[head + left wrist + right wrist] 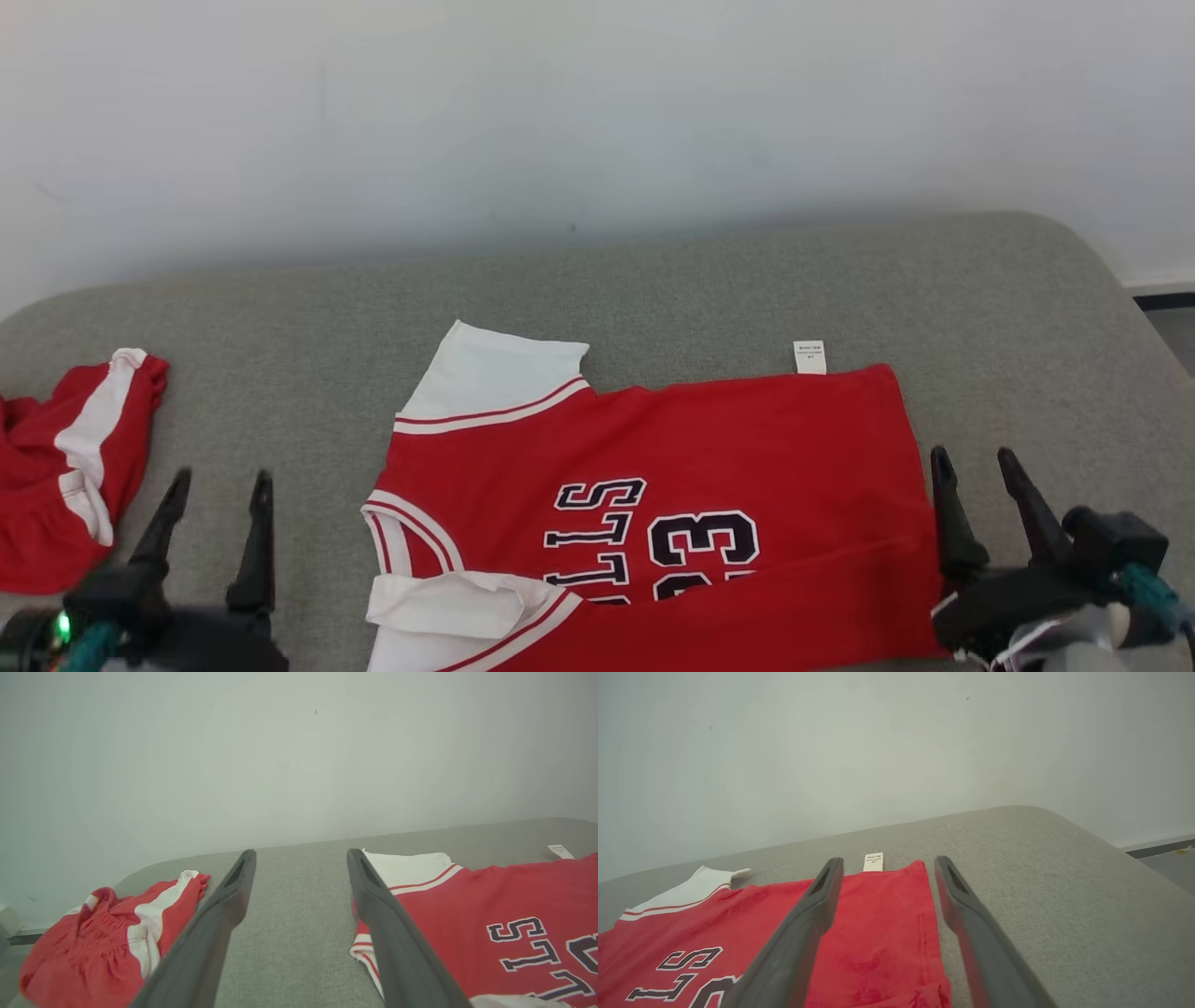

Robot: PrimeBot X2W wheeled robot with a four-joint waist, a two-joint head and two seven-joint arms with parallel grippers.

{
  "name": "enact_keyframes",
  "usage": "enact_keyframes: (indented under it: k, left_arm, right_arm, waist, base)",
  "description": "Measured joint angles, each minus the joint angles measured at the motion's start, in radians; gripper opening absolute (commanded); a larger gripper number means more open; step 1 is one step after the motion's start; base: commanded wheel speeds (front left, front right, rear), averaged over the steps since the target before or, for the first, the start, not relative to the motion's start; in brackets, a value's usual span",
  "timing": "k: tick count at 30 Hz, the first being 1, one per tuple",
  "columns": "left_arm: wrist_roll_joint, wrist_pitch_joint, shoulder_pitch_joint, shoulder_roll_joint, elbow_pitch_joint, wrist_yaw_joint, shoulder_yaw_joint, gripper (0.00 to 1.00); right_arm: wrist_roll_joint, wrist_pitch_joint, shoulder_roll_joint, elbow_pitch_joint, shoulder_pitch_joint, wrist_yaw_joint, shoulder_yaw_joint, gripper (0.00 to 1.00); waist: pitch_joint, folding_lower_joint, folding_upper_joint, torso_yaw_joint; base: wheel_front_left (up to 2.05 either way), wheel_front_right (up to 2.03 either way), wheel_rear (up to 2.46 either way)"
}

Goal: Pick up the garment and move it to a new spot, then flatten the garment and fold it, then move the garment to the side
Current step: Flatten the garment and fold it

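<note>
The garment (672,485) is a red jersey with white sleeves and dark lettering, lying spread out sideways on the grey cushion; its near long edge looks turned over onto itself. It also appears in the left wrist view as the jersey (504,919) and in the right wrist view as the jersey (878,933). My left gripper (219,481) hovers open to the left of its collar end, over bare cushion. My right gripper (976,457) is open just beyond the hem at the right. Nothing is between either pair of fingers.
A second red-and-white garment (70,467) lies crumpled at the far left of the grey cushion (709,289). A pale wall rises behind. The cushion rounds off at the right, with floor (1172,327) beyond. A small white label (809,357) sticks out at the jersey's far edge.
</note>
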State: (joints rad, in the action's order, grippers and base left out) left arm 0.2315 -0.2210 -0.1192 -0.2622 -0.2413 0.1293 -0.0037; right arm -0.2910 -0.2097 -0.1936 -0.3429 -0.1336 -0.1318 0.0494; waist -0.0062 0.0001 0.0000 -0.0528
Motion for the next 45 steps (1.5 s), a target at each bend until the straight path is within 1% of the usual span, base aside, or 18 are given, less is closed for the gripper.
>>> enact_keyframes:
  k: [2,3,6,9,12,16,20,26,29,34,37,43,45]
  left_arm:
    - [0.022,0.019,-0.084,-0.035,-0.019,0.002,-0.038,1.00]
    - [0.022,0.019,-0.084,-0.035,-0.019,0.002,-0.038,1.00]
    - [0.070,0.048,-0.213,-0.101,-0.057,0.002,-0.096,1.00]
    - [0.127,0.086,-0.335,-0.154,-0.092,0.002,-0.156,1.00]
    - [0.179,0.158,-0.458,-0.206,-0.126,0.002,-0.232,1.00]
    - [0.267,0.236,-0.595,-0.260,-0.181,0.002,-0.326,1.00]
    - [0.333,0.284,-0.692,-0.311,-0.241,0.002,-0.414,1.00]
    - [0.419,0.315,-0.780,-0.329,-0.314,0.002,-0.529,1.00]
    - [0.439,0.335,-0.822,-0.342,-0.351,0.002,-0.585,1.00]
    - [0.486,0.371,-0.882,-0.350,-0.422,0.002,-0.648,1.00]
    - [0.489,0.391,-0.908,-0.356,-0.464,0.002,-0.696,1.00]
    - [0.540,0.407,-0.940,-0.352,-0.522,0.002,-0.740,1.00]
    - [0.583,0.425,-0.942,-0.346,-0.540,0.002,-0.745,1.00]
  right_arm:
    - [-0.004,0.009,-0.012,-0.039,-0.072,0.000,-0.016,1.00]
    - [-0.004,0.009,-0.012,-0.039,-0.072,0.000,-0.016,1.00]
    - [-0.007,0.017,-0.026,-0.100,-0.191,0.000,-0.045,1.00]
    - [-0.009,0.026,-0.033,-0.171,-0.308,0.000,-0.072,1.00]
    - [-0.018,0.033,-0.037,-0.243,-0.417,0.000,-0.102,1.00]
    - [-0.029,0.021,-0.038,-0.333,-0.541,0.000,-0.145,1.00]
    - [-0.034,0.003,-0.027,-0.405,-0.625,0.000,-0.188,1.00]
    - [-0.065,-0.012,-0.020,-0.483,-0.713,0.000,-0.261,1.00]
    - [-0.080,-0.020,-0.018,-0.506,-0.741,0.000,-0.296,1.00]
    - [-0.103,-0.033,-0.016,-0.531,-0.779,0.000,-0.348,1.00]
    - [-0.117,-0.038,-0.016,-0.543,-0.789,0.000,-0.373,1.00]
    - [-0.148,-0.045,-0.017,-0.554,-0.804,0.000,-0.435,1.00]
    - [-0.163,-0.039,-0.018,-0.554,-0.803,0.000,-0.463,1.00]
  waist:
    - [0.022,0.0000,0.0000,-0.013]
    - [0.022,0.0000,0.0000,-0.013]
    - [0.067,0.0000,0.0001,-0.032]
    - [0.119,0.0001,0.0003,-0.051]
    - [0.175,0.0002,0.0002,-0.072]
    - [0.251,0.0003,0.0003,-0.100]
    - [0.320,0.0003,0.0003,-0.130]
    - [0.397,0.0003,0.0004,-0.178]
    - [0.423,0.0001,0.0003,-0.200]
    - [0.456,0.0002,0.0002,-0.231]
    - [0.467,0.0000,0.0003,-0.245]
    - [0.463,0.0000,0.0001,-0.254]
    - [0.457,-0.0001,0.0000,-0.255]
  base:
    - [0.00,0.00,0.00]
    - [0.00,0.00,0.00]
    - [0.00,0.00,0.00]
    - [0.00,0.00,0.00]
    - [0.00,0.00,0.00]
    - [0.00,0.00,0.00]
    - [0.00,0.00,0.00]
    - [0.00,0.00,0.00]
    - [0.00,0.00,0.00]
    - [0.00,0.00,0.00]
    - [0.00,0.00,0.00]
    - [0.00,0.00,0.00]
    - [0.00,0.00,0.00]
